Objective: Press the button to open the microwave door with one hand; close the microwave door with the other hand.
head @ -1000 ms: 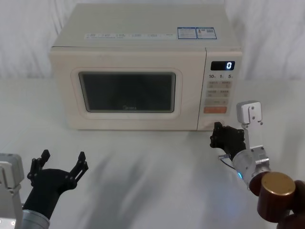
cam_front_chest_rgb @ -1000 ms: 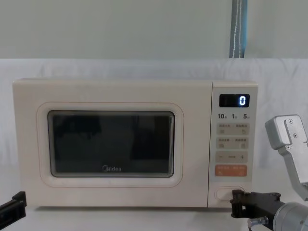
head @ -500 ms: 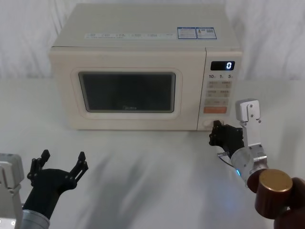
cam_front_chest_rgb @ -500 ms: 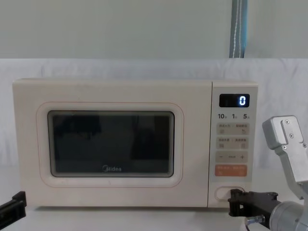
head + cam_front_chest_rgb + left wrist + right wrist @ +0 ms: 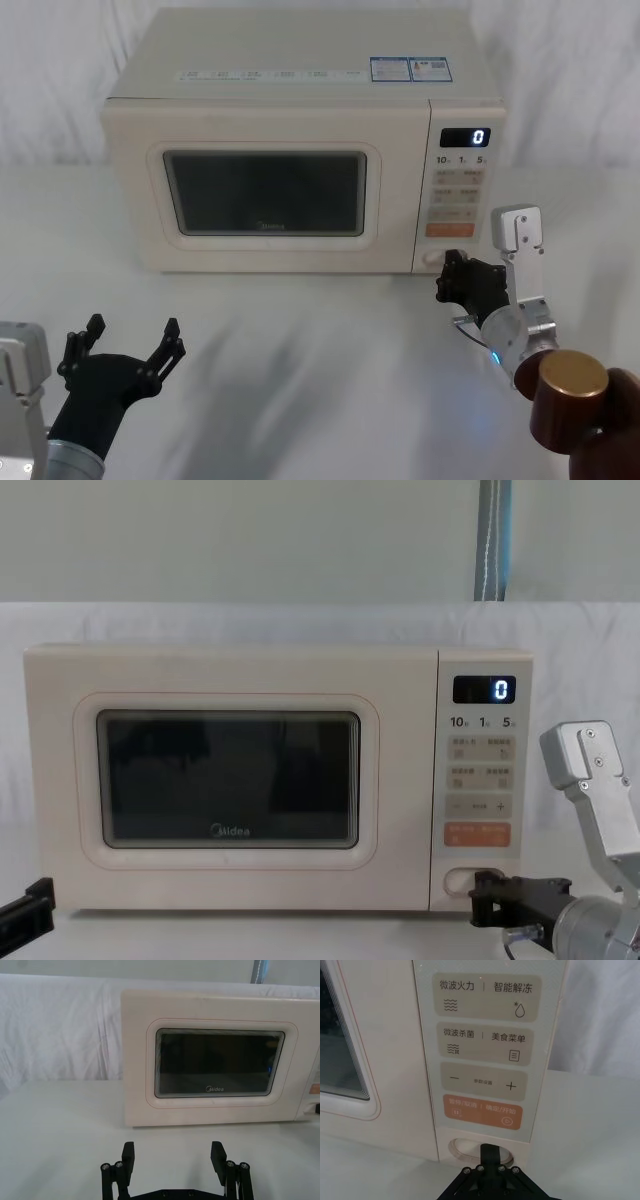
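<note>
the cream midea microwave (image 5: 300, 140) is set on a white-draped table (image 5: 300, 350), toward twelve o'clock in the head view, its front turned to the robot. the microwave door (image 5: 265, 190), with its dark rounded window, is seen shut and flush with the body. the narrow control panel (image 5: 463, 195) lies at the three o'clock side of the door, and a "0" is shown on the dark display (image 5: 466, 137) at the panel's top.

the wide oval button (image 5: 462, 880) is placed at the six o'clock end of that panel, just below the orange key (image 5: 477, 833). the right gripper (image 5: 450, 275) is held at the button, roughly at four o'clock in the head view. in the right wrist view its fingers (image 5: 490, 1154) are drawn together into one narrow black tip, and that tip is laid against the middle of the button's recess. in the chest view the same tip is seen touching the button's three o'clock end. nothing is held between the fingers.

the left gripper (image 5: 128, 334) is parked low over the table at about seven o'clock, well apart from the microwave. its jaws are spread wide, with nothing between them. in the left wrist view its two fingertips (image 5: 128, 1152) are pointed toward the closed door.
</note>
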